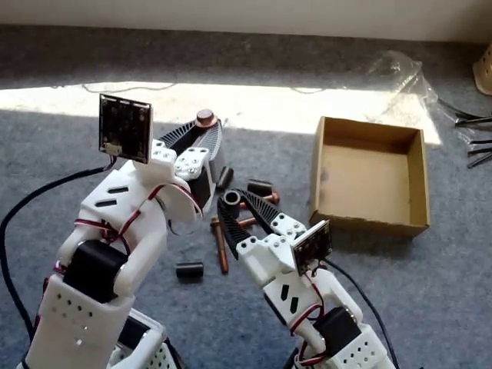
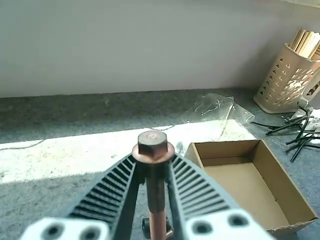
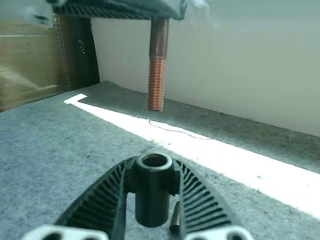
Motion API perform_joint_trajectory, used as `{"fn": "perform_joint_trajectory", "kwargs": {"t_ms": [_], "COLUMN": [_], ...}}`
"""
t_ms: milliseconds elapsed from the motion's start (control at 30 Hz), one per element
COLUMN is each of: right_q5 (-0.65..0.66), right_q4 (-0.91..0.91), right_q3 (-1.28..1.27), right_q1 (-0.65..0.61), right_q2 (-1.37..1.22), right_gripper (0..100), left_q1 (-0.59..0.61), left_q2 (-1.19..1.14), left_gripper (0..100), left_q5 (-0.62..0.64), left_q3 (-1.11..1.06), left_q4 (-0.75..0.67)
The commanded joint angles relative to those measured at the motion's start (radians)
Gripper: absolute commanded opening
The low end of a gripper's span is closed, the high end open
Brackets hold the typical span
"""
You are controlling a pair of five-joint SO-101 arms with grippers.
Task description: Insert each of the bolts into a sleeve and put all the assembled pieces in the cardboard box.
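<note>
My left gripper (image 1: pixel 203 127) is raised above the carpet and shut on a copper bolt (image 1: pixel 204 118), head up and threaded end pointing down. In the left wrist view the bolt (image 2: pixel 155 190) stands upright between that gripper's (image 2: pixel 152 162) ribbed black fingers. My right gripper (image 1: pixel 232 197) sits lower and nearer, shut on a black sleeve (image 1: pixel 231 197) with its bore facing up. The right wrist view shows this sleeve (image 3: pixel 152 192) in the gripper (image 3: pixel 153 170), and the bolt's thread (image 3: pixel 156 85) hanging above and beyond it, apart. The open cardboard box (image 1: pixel 330 165) lies to the right.
Loose bolts (image 1: pixel 221 247) and black sleeves (image 1: pixel 189 270) (image 1: pixel 259 187) lie on the grey carpet between the arms. A clear plastic bag (image 1: pixel 400 73) and black cables (image 1: pixel 473 138) lie past the box. A perforated basket (image 2: pixel 287 80) of sticks stands by the wall.
</note>
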State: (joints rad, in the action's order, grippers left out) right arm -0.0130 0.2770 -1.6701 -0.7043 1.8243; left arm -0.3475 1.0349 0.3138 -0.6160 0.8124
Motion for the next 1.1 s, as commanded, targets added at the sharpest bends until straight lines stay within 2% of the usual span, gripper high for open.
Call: {"fn": "perform_joint_trajectory", "kwargs": {"t_ms": [0, 133, 667, 1067], "right_q5": [0.015, 0.018, 0.020, 0.020], "right_q4": [-0.002, -0.002, -0.002, -0.002], "right_q3": [-0.107, -0.107, -0.107, -0.107], "right_q1": [-0.001, -0.004, -0.005, -0.004], "right_q2": [0.012, 0.012, 0.012, 0.012], "right_gripper": [0.4, 0.4, 0.4, 0.4], "left_q1": [-0.061, -0.131, -0.171, -0.174], "left_q2": [0.117, 0.229, 0.252, 0.252], "left_gripper": [1, 1, 1, 1], "left_q5": [-0.041, -0.123, -0.126, -0.124], "left_q3": [0.015, -0.084, -0.232, -0.242], "left_q4": [-0.021, -0.029, -0.103, -0.107]}}
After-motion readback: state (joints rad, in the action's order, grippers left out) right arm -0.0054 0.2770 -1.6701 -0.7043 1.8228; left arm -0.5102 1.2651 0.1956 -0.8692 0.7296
